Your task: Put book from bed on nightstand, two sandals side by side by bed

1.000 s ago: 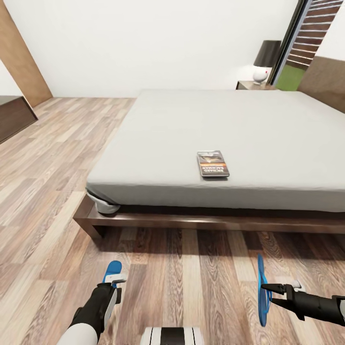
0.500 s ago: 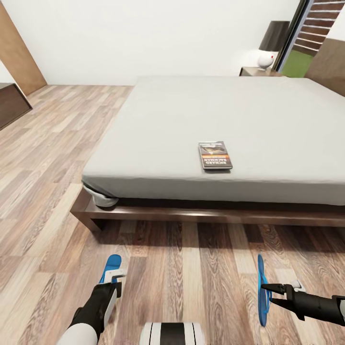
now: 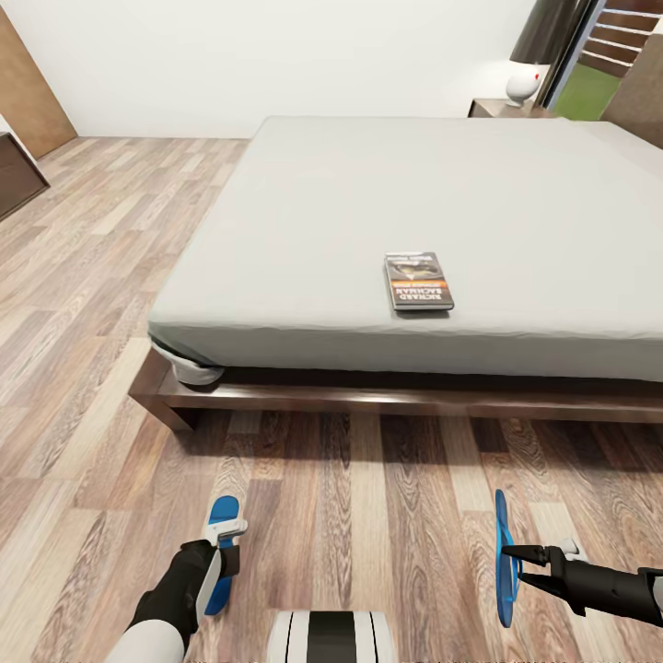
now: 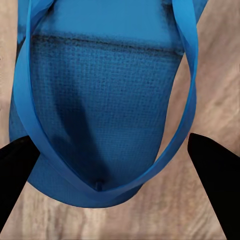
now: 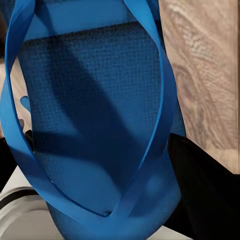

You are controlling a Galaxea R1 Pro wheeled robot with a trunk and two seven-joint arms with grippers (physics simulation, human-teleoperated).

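The book (image 3: 418,282) lies flat on the pale mattress of the bed (image 3: 368,203), close to its near edge. Down on my side of the bed, my left gripper (image 3: 227,537) is shut on one blue sandal (image 3: 221,509), held roughly flat above the wood floor. The left wrist view has that sandal (image 4: 100,110) between the two black fingers (image 4: 15,175). My right gripper (image 3: 509,555) is shut on the other sandal (image 3: 501,516), held on its edge. This sandal (image 5: 95,100) is close up in the right wrist view. A nightstand (image 3: 502,108) stands at the bed's far right corner.
A white lamp (image 3: 523,85) sits on the nightstand beside a tall window (image 3: 589,74). A long dark cabinet (image 3: 14,170) and a brown door (image 3: 37,92) are at the far left. The bed's dark wood frame (image 3: 368,398) juts out over the plank floor (image 3: 368,516).
The whole head view has shifted: the bed and book sit larger and higher in the picture. Both grippers still hold their sandals; more of the left sandal shows behind its gripper.
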